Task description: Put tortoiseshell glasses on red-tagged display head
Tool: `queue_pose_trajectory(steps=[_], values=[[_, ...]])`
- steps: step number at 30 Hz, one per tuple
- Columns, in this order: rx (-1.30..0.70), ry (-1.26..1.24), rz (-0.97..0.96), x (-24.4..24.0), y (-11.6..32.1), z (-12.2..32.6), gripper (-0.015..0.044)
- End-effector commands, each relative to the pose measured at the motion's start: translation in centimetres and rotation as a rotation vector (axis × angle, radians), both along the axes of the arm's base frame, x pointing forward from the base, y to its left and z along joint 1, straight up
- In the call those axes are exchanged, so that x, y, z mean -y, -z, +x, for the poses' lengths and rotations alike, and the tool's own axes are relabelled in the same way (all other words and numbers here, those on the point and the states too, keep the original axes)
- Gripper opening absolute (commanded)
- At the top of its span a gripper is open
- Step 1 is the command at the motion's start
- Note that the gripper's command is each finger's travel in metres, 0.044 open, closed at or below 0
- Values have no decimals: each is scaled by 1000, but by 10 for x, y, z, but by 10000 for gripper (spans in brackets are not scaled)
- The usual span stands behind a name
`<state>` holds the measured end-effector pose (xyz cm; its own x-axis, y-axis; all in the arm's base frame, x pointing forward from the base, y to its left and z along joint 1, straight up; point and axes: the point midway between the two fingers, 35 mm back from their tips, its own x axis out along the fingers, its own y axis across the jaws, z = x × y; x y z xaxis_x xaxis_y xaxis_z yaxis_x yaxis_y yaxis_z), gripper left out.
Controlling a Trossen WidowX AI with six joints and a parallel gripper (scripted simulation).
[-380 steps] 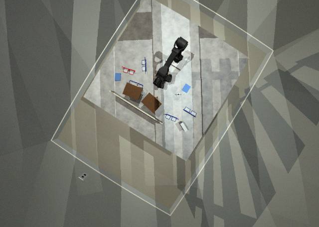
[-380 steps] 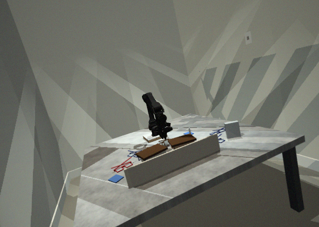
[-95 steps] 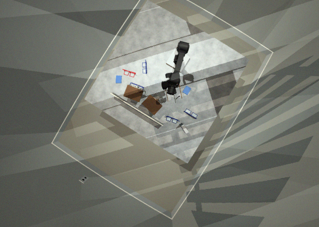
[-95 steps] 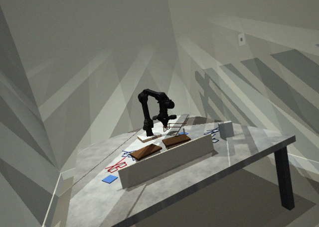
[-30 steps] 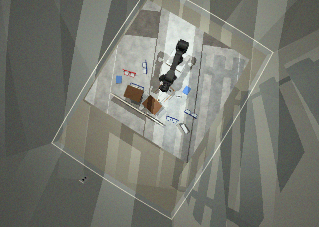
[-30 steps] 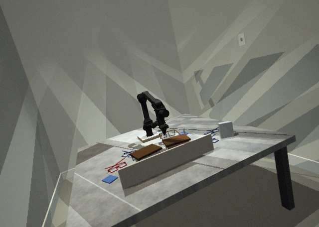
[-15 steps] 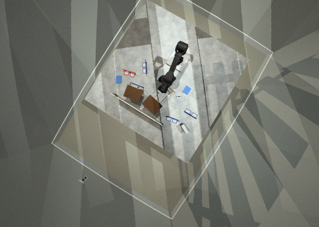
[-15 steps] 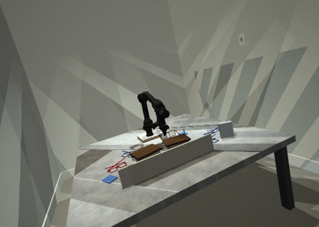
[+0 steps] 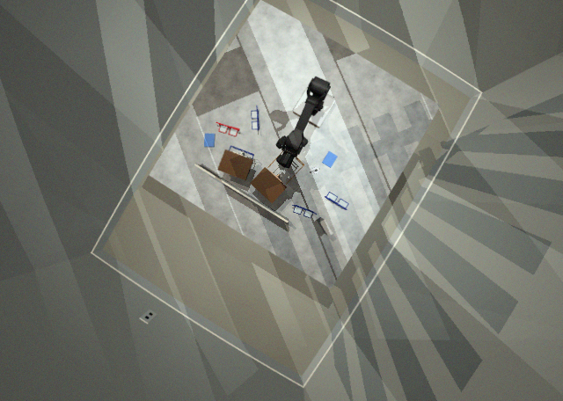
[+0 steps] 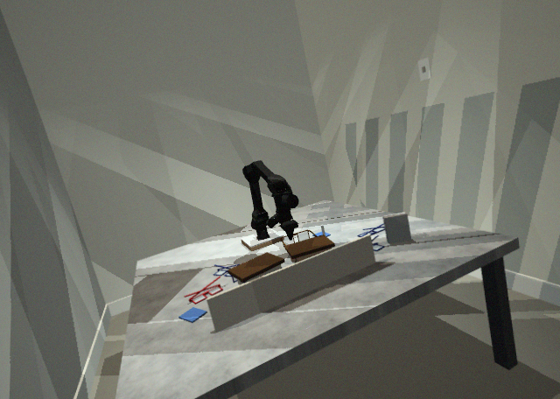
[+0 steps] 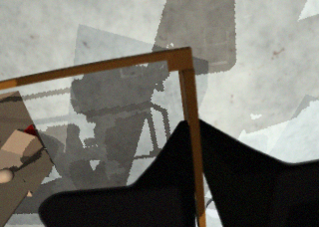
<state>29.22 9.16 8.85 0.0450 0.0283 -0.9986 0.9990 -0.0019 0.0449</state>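
My gripper (image 11: 189, 126) (image 10: 290, 237) is shut on one temple of the tortoiseshell glasses (image 11: 100, 67) (image 9: 303, 164), close to the frame corner. The glasses are held above the table, their front bar running left across the wrist view. The near head (image 9: 268, 185) (image 10: 310, 247), a brown slab from above, stands just beside the gripper. In the wrist view, a brown head (image 11: 15, 192) with a tan nose block and a small red patch (image 11: 31, 130) shows at the left edge, apart from the fingers. The other head (image 9: 236, 164) (image 10: 256, 267) stands beside the near one. The far temple's end is hidden.
A long low wall (image 9: 241, 193) (image 10: 294, 282) runs along the heads. Blue glasses lie around, red glasses (image 9: 228, 127) and a blue card (image 9: 209, 140) (image 10: 192, 314) lie beyond the other head. Another blue card (image 9: 329, 159) and a grey block (image 10: 396, 228) are on the opposite side.
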Motion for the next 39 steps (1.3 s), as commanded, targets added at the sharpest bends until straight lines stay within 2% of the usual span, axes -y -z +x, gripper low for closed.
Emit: queue_pose_trajectory(steps=[1,39], values=[[-6,-3,3,-1,1,5,0],[-2,-3,3,-1,-1,60,0]])
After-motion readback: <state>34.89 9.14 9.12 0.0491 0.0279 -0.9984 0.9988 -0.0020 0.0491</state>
